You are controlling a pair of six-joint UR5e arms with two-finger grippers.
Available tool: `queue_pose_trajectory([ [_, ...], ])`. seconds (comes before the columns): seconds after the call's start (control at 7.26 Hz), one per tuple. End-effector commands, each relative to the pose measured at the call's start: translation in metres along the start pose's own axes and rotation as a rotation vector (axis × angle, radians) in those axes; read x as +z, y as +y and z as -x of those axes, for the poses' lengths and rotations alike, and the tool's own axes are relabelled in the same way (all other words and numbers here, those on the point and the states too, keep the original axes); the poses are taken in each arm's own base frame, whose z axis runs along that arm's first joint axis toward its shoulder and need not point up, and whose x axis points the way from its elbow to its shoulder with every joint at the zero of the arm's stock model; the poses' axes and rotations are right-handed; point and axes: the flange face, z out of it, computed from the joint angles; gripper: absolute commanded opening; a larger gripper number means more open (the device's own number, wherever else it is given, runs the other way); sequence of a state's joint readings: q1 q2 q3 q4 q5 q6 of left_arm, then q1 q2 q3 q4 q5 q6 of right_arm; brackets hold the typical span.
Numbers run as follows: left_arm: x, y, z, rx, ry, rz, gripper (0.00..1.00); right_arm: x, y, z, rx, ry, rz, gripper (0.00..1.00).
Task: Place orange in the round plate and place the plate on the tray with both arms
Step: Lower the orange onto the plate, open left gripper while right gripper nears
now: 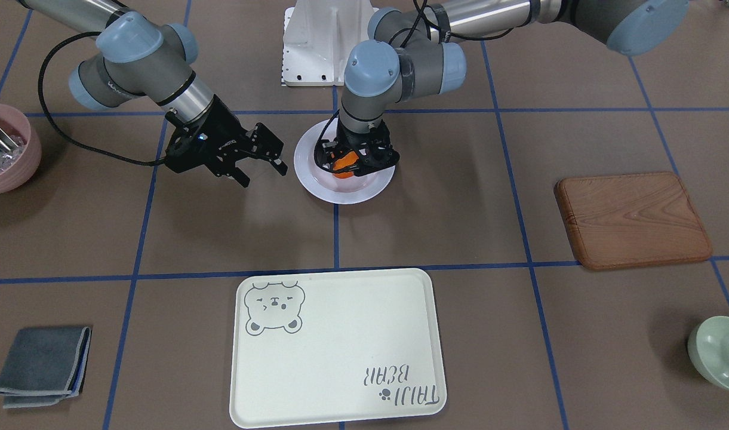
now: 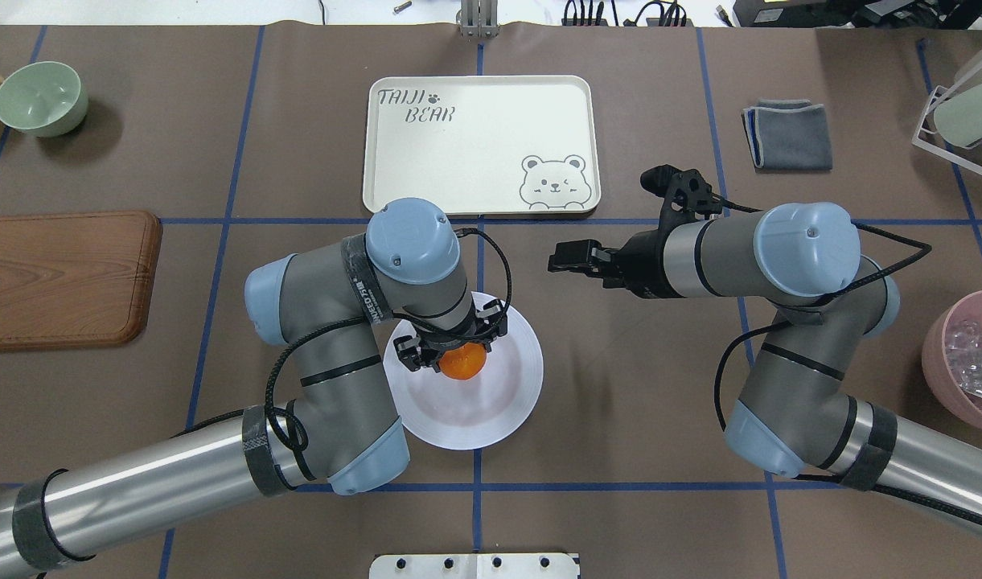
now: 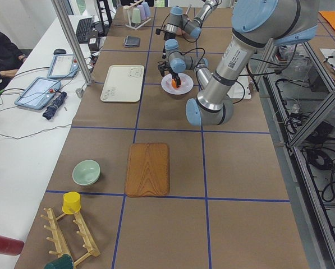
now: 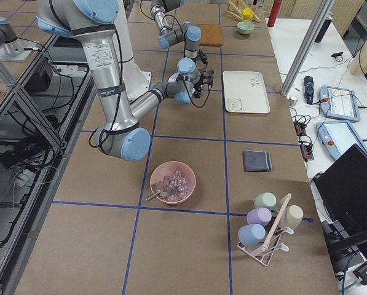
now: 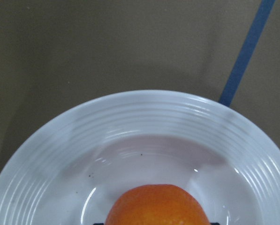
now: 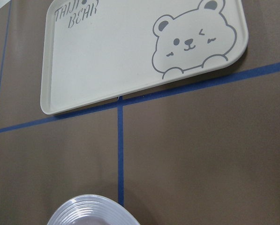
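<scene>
The orange [image 2: 463,363] sits in the well of the round plate [image 2: 495,410], between the fingers of my left gripper [image 2: 452,359], which points straight down and is opening around it. In the left wrist view the orange [image 5: 156,206] fills the bottom edge above the plate's ribbed rim [image 5: 144,110]. From the front, the orange [image 1: 344,165] shows between the black fingers over the plate [image 1: 317,179]. My right gripper [image 1: 261,173] hovers open and empty beside the plate, apart from it. The tray [image 1: 334,346] lies bare beyond the plate; the right wrist view shows the tray [image 6: 130,56].
A brown wooden board [image 1: 633,218] and a pale-green bowl [image 1: 719,352] lie on my left side. A pink bowl [image 1: 6,149] with clear pieces and a folded grey cloth [image 1: 42,364] lie on my right side. Brown table shows between plate and tray.
</scene>
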State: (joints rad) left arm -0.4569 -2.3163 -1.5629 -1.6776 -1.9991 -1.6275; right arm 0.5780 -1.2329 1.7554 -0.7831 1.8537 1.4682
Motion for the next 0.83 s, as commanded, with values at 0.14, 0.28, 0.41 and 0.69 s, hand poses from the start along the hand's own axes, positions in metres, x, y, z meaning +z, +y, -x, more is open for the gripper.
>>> queue_pose_trajectory([
  [0.14,-0.077,-0.029,0.031,0.093,0.033,-0.057,0.98,0.003,0.025,-0.006,-0.023,-0.06,0.043,1.0],
  [0.28,-0.12,-0.061,0.04,0.154,0.062,-0.116,0.98,0.005,0.043,-0.015,-0.012,-0.086,0.068,1.0],
  [0.41,-0.143,-0.1,0.063,0.173,0.058,-0.171,0.98,0.009,0.052,-0.019,0.02,-0.143,0.084,1.0],
  [0.69,-0.155,-0.139,0.1,0.279,0.021,-0.214,0.98,0.041,0.073,-0.059,0.046,-0.265,0.116,1.0],
])
